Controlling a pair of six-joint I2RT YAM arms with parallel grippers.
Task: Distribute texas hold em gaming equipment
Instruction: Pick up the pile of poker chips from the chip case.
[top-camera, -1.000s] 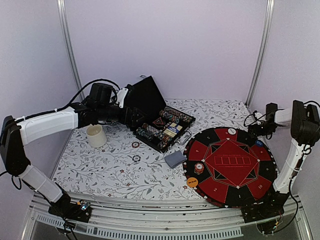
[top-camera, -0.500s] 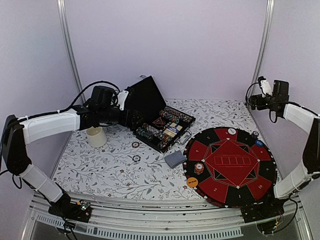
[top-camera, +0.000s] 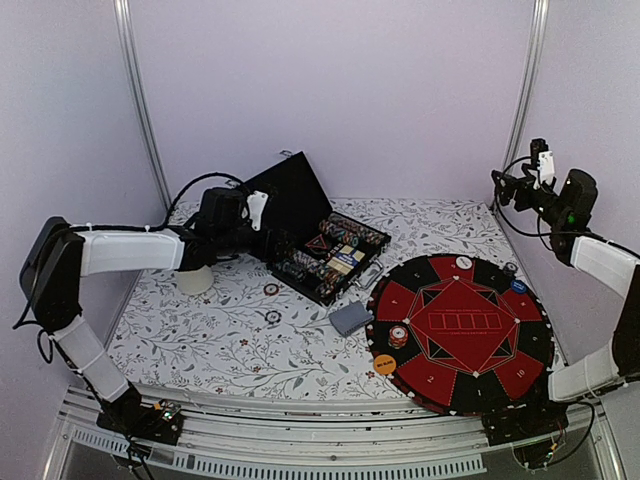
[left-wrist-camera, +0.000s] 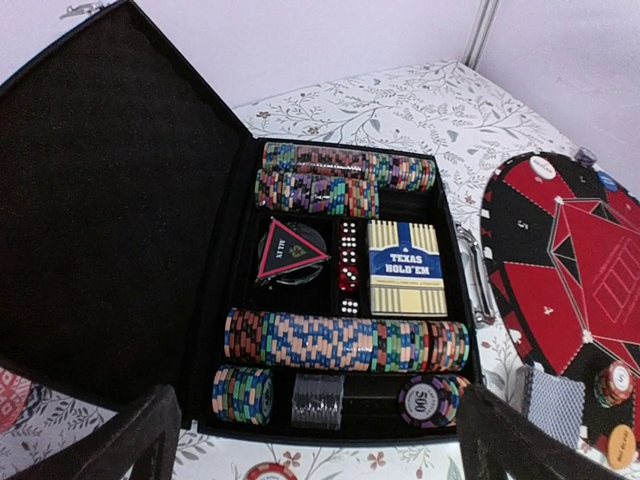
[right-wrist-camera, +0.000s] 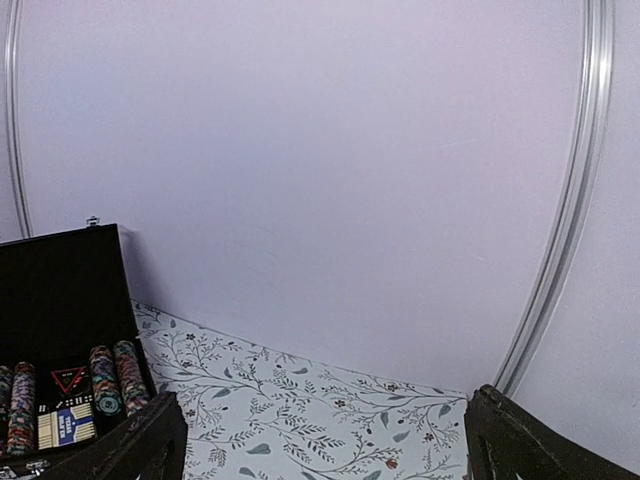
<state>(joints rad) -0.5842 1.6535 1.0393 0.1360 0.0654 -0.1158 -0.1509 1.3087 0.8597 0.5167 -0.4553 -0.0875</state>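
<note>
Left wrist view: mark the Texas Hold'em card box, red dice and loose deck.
Texas Hold'em card box (left-wrist-camera: 405, 268), left wrist view, middle of its face.
red dice (left-wrist-camera: 347, 268), left wrist view, middle of the column.
loose deck (left-wrist-camera: 553, 405), left wrist view, its patterned back.

The right gripper (right-wrist-camera: 325, 445) points at the plain lilac wall (right-wrist-camera: 300, 150), its dark fingers (right-wrist-camera: 140, 440) spread wide with nothing between them. Below lies the floral tablecloth (right-wrist-camera: 300, 410). At the left, the open black case (right-wrist-camera: 60, 290) shows rows of poker chips (right-wrist-camera: 115, 375) and a blue-and-yellow card box (right-wrist-camera: 65, 425). A metal post (right-wrist-camera: 560, 220) rises at the right.
</note>
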